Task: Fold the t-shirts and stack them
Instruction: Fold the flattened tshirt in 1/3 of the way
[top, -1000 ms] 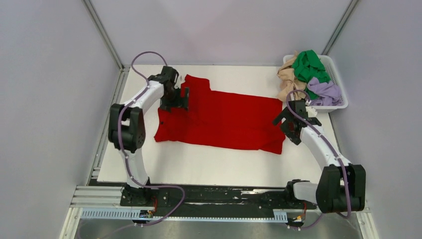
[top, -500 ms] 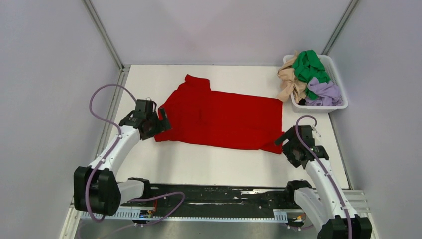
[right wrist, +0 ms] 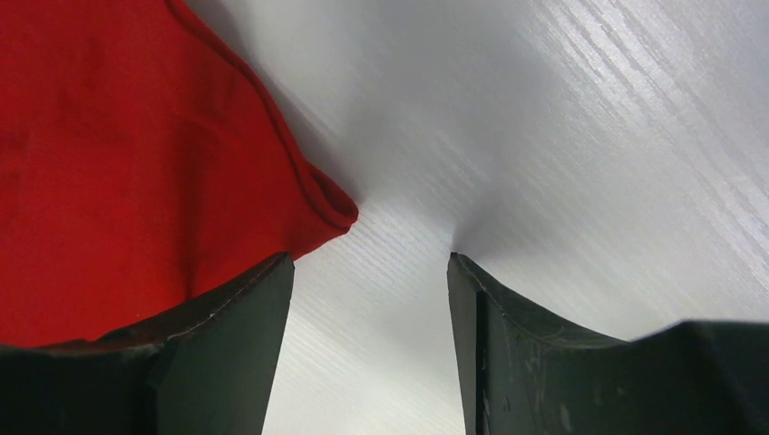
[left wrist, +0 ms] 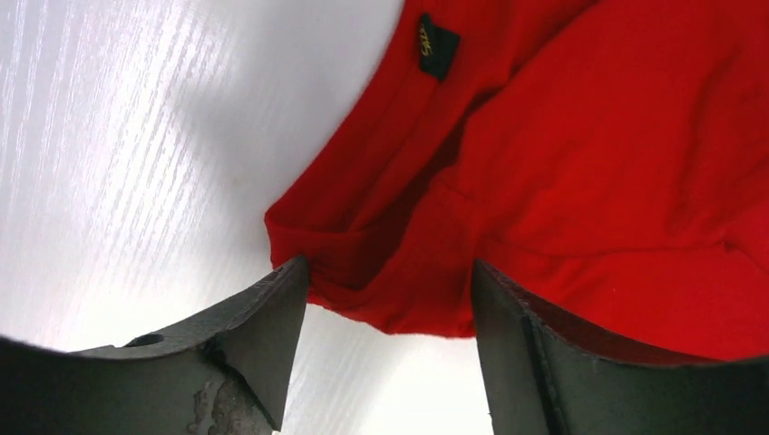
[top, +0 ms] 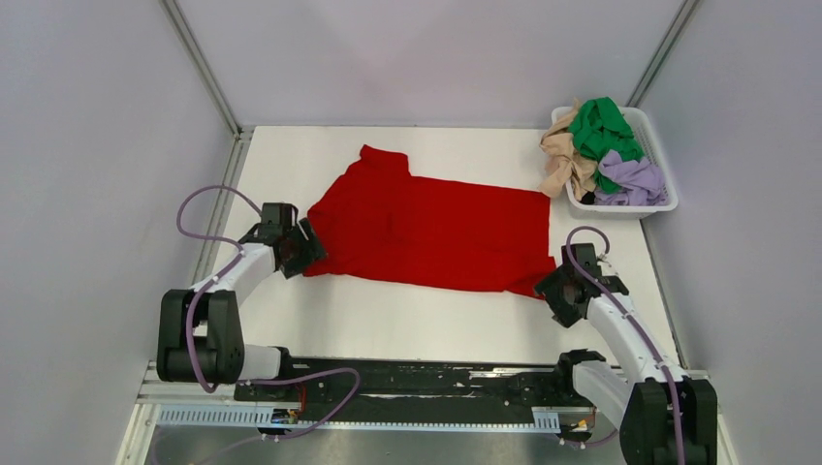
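A bright red t-shirt lies spread flat in the middle of the white table. My left gripper sits low at the shirt's near-left corner. In the left wrist view the left gripper is open, and the folded edge of the red t-shirt lies between its fingertips, with the jaws apart. My right gripper is at the near-right corner. In the right wrist view the right gripper is open over bare table, and the red t-shirt's corner lies beside the left finger.
A white plastic basket stands at the far right corner. It holds crumpled green, beige and lavender t-shirts. Metal frame posts and grey walls close in the table on the left, back and right.
The left arm came from the far-left sleeve down to the shirt's near-left corner. The right arm drew back from the shirt's right edge to its near-right corner. Both pairs of jaws have narrowed.
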Motion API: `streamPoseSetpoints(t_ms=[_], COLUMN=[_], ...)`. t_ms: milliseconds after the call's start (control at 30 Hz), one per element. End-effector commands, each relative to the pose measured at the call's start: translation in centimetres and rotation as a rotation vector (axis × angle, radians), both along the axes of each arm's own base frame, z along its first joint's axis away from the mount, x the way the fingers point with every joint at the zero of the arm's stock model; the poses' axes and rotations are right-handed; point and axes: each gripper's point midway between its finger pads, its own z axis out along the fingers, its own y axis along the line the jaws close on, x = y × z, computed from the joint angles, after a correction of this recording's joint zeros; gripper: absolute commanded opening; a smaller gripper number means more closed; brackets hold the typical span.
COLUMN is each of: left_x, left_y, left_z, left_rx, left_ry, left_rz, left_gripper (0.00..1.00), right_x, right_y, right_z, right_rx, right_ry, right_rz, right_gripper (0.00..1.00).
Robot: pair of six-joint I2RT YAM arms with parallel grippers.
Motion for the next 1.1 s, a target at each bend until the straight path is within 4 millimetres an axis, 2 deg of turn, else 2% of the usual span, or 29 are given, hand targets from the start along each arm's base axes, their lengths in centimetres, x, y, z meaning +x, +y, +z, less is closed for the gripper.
streamPoseSetpoints(t_ms=[0,67,300,367,400,467,633,700,867,1067], left_x=[2.4,2.8,3.2,3.2,3.2,3.0,2.5,2.2,1.4,-0.1], left_y=[0.3,-0.1,-0.6,-0.7,-0.7,-0.7,0.2,0.8,1.4,2.0], left_z=[-0.3,-0.7,-2.6,-3.0,-3.1,-3.1,-2.0,-1.3,0.7,1.9], left_rx=[-0.045,-0.063,-0.088,-0.090,-0.090,-0.088,-0.039,-0.012,0.015,0.046], left_ry=[-0.064,-0.057,0.003,0.014,0.019,0.024,0.009,0.000,-0.030,-0.038], left_rz=[0.039,0.033,0.012,0.007,0.006,0.005,0.021,0.035,0.055,0.073], left_gripper=[0.69,0.61,0.30,0.20,0.10,0.00,0.00,0.00,0.00,0.00], right_x=[1.1,1.3,2.3,2.7,2.9,3.0,3.6,3.9,2.9,1.0], right_y=[0.0,0.2,0.2,0.3,0.3,0.3,-0.3,-0.5,-0.9,-2.3], right_z=[-0.4,-0.6,-0.9,-1.0,-1.2,-1.5,-1.5,-1.1,0.2,1.0], right_rx=[0.010,0.018,0.019,0.020,0.021,0.016,-0.028,-0.040,-0.080,-0.154], right_ry=[-0.038,-0.036,-0.048,-0.048,-0.043,-0.021,-0.003,-0.003,0.086,0.196], right_rz=[-0.028,-0.024,-0.025,-0.019,-0.018,-0.015,-0.001,0.018,0.073,0.090], right_gripper=[0.61,0.56,0.47,0.43,0.40,0.34,0.16,0.01,0.00,0.00])
